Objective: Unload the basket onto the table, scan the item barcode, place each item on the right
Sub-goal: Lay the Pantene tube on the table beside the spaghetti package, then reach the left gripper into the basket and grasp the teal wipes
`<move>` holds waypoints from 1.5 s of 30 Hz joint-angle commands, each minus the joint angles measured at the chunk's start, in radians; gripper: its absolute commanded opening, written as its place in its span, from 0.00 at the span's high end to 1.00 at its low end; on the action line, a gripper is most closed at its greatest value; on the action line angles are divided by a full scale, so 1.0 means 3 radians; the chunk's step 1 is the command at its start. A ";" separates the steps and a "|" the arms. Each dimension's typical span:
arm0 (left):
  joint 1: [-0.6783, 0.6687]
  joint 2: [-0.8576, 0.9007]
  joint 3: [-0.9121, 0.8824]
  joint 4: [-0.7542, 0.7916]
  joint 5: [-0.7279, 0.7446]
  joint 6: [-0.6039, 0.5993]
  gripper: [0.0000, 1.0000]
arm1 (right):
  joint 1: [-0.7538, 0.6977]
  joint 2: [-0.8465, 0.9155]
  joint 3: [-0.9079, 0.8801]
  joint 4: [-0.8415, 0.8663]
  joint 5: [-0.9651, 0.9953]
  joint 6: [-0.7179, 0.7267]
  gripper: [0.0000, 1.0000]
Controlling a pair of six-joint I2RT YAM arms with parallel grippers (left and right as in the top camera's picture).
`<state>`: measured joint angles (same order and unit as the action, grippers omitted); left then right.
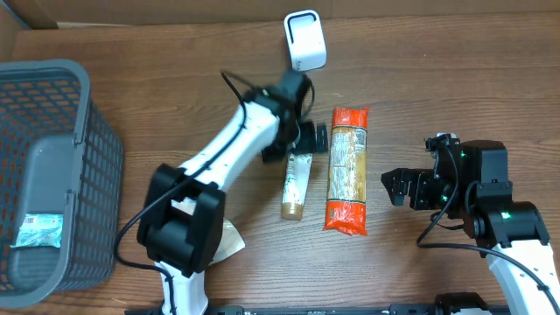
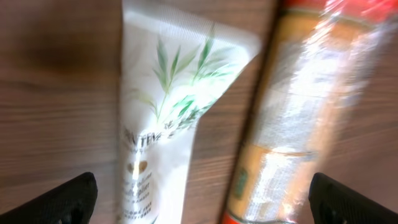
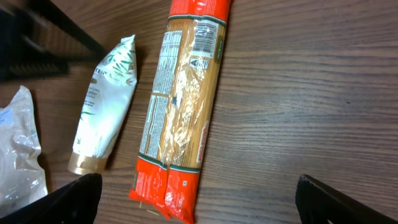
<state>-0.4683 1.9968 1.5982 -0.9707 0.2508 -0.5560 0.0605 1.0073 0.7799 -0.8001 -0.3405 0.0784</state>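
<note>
A white cosmetic tube [image 1: 296,184] with a leaf print and gold cap lies on the wooden table beside a long orange spaghetti pack [image 1: 347,171]. The white barcode scanner [image 1: 304,40] stands at the back. My left gripper [image 1: 306,138] hovers over the tube's flat end, open; the tube [image 2: 163,124] and pack [image 2: 305,112] lie below between its fingers [image 2: 68,199], untouched. My right gripper [image 1: 398,186] is open, right of the pack, holding nothing; in its view the pack [image 3: 183,106] and tube [image 3: 106,118] lie ahead. I can make out no barcode.
A grey mesh basket [image 1: 83,131] stands at the left with a small packet [image 1: 39,230] inside. A crumpled clear bag [image 1: 229,238] lies by the left arm's base, seen also in the right wrist view as a bag [image 3: 18,162].
</note>
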 commanded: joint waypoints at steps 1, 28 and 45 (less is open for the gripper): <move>0.0281 -0.0281 0.0842 -0.0425 -0.0004 0.0441 0.00 | 0.0006 -0.0003 0.0090 0.0015 -0.0018 0.0013 0.00; 0.4115 -0.1165 0.1760 -0.2265 -0.0861 0.0067 0.00 | 0.0006 -0.0003 0.0090 0.0015 -0.0017 0.0013 0.00; 0.4570 -0.1165 -0.0496 -0.0365 -0.1218 -0.0406 0.00 | 0.0006 -0.0003 0.0090 0.0015 -0.0017 0.0014 0.00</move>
<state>0.9051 1.6463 1.5211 -1.1244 -0.0429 -0.6369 0.0605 1.0073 0.7799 -0.8005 -0.3408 0.0788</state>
